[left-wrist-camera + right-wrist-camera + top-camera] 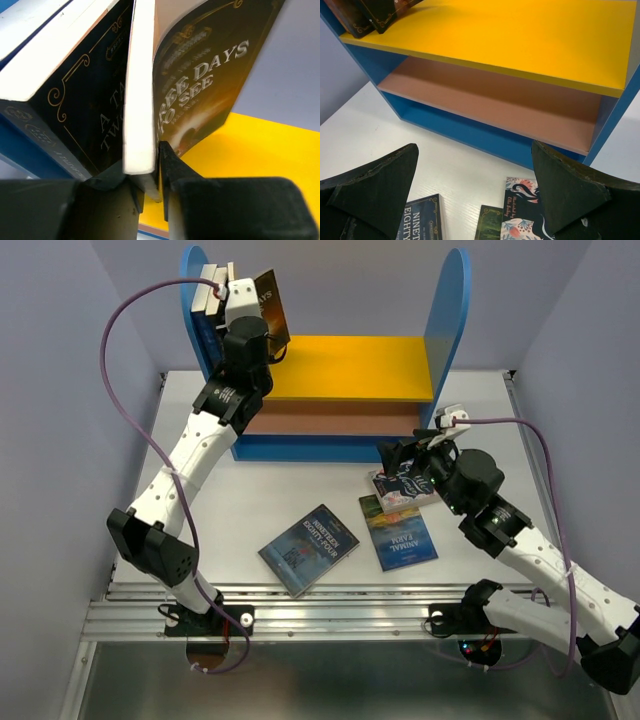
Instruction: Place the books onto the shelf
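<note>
With left fingers clamped on the lower edge of the brown book, tilted on the yellow board of the shelf beside a dark book by the left panel, tip it upright against that neighbour before letting go. Withdraw rightward over the free board. With right fingers spread wide above the floral book on the bench, descend squarely, minding the blue base just beyond.
</note>
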{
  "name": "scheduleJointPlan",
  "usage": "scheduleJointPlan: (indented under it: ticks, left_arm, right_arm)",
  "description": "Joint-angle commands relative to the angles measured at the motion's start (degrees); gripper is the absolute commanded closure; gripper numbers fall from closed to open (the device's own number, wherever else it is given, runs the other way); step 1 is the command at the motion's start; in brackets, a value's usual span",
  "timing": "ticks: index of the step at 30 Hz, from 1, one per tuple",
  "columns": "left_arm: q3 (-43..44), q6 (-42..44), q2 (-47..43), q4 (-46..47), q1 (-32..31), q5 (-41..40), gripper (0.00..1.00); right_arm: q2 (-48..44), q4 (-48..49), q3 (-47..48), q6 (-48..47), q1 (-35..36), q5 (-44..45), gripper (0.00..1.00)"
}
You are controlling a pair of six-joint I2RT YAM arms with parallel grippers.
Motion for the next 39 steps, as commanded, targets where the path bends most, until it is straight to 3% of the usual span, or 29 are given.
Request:
scheduleJointPlan:
  ticks: [1,3,6,14,17,20,27,39]
  left_arm:
    - [3.21,-1.19,0.25,-2.65,0.68,-3.53,0.68]
    - [3.56,-0.93,0.16,-2.83,0.68,-3.53,0.58]
    - [3.74,-0.32,0.16,-3.01,0.68,-3.26,0.52]
    - [4.79,-0.66,1.22,-4.94,0.68,-2.91,0.51]
    - [4.09,-0.67,0.52,-3.98,0.59,-4.31,0.54]
    - [2.87,-0.05,-0.19,-2.84,0.68,-4.23,0.68]
    - [1.11,-0.14,-0.8,-1.42,0.68,-2.83,0.88]
    - [-6.71,-3.13,-8.01,-0.54,0.68,-1.06,0.9]
  right_arm:
    - [0.43,1.95,1.07,0.05,0.02,-0.27,0.0]
    - [0.78,1.95,1.07,0.14,0.02,-0.27,0.0]
    - [1.05,2.03,1.07,0.23,0.02,-0.18,0.0]
    - [1.75,2.03,0.99,0.58,0.02,-0.8,0.0]
    - [1.84,1.95,0.9,0.58,0.02,-0.79,0.0]
    - [1.66,2.03,0.72,0.67,0.02,-0.71,0.0]
    - [1.57,1.95,0.46,0.75,0.02,-0.79,0.0]
    - [1.93,2.03,0.46,1.02,0.02,-2.02,0.0]
